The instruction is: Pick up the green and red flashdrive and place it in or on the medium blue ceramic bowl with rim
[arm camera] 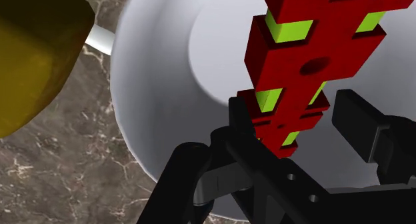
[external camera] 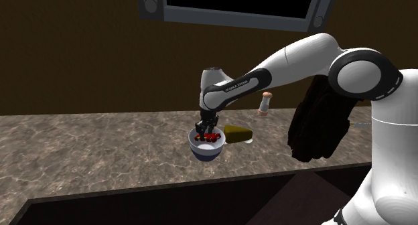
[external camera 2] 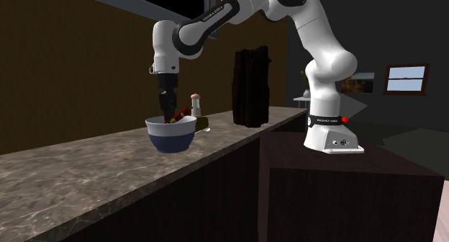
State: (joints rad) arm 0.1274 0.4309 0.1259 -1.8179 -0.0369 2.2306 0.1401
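Two black fingers (arm camera: 363,116) of the gripper (arm camera: 290,116) stand apart inside the bowl (arm camera: 160,89); the red and green drive (arm camera: 303,53) lies between them, its near end low in the gap, its length running ahead of the tips over the bowl's white floor; one finger seems to touch it, the other stands just clear, so nothing is clasped; the risk, as judged: a lifting finger snags the drive's notched side and drags it over the rim, or nudges the bowl toward the olive block (arm camera: 33,49) just beside it.
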